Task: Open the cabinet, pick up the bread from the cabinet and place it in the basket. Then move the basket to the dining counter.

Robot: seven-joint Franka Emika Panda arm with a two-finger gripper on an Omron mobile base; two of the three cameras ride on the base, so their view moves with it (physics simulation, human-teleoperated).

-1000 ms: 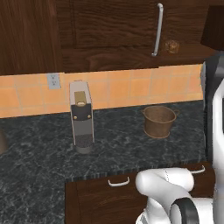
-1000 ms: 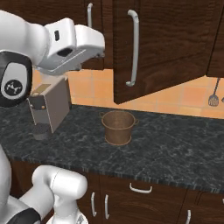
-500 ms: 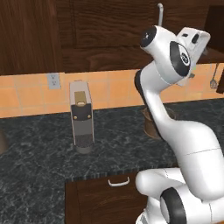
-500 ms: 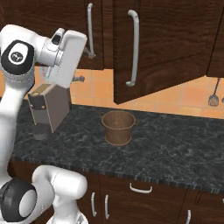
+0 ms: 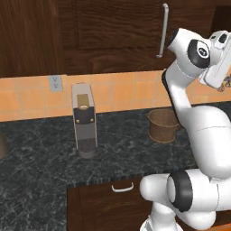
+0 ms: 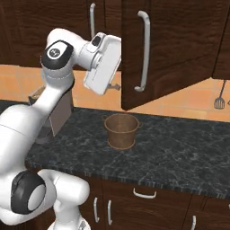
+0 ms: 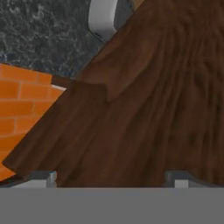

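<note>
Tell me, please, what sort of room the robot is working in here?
Most likely a home kitchen, rendered: dark wood wall cabinets with long bar handles hang over an orange tiled backsplash, and a coffee machine stands on the dark speckled granite worktop.

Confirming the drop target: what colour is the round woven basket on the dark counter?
Brown: the round woven basket shows best in the right base view.

open cabinet door before gripper, basket beneath
</note>
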